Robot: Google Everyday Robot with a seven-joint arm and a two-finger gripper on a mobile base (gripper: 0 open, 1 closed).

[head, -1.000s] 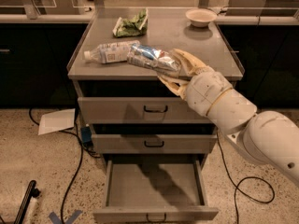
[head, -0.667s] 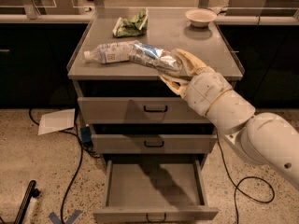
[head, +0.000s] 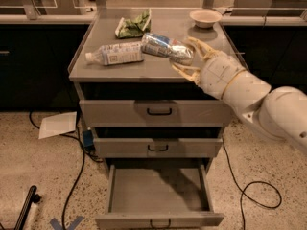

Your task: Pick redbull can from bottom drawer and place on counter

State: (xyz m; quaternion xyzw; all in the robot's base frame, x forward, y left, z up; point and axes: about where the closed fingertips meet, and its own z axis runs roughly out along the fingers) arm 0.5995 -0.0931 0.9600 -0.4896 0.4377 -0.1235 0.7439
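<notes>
The fingers (head: 201, 46) are narrowed on the right end of the redbull can (head: 165, 47), one above and one below it. That puts the gripper (head: 182, 52) over the right half of the desk (head: 103, 71), in front of the small bowl (head: 205, 17).

The can is low over the desk top, but held clear of the surface. It is nowhere near the bottom drawer (head: 158, 193), which stands pulled out below.

The trouble I would expect comes from how the can lies. It is almost on its side, so if it is let go like this it may roll towards the front edge or into the plastic bottle (head: 115, 53) just beside its free end. Being held by one end only, it could also pivot between the fingers.

Its long axis runs slantwise from the gripper towards the back left. The free end points at the bottle's base and the green packet (head: 133, 25) beyond.
</notes>
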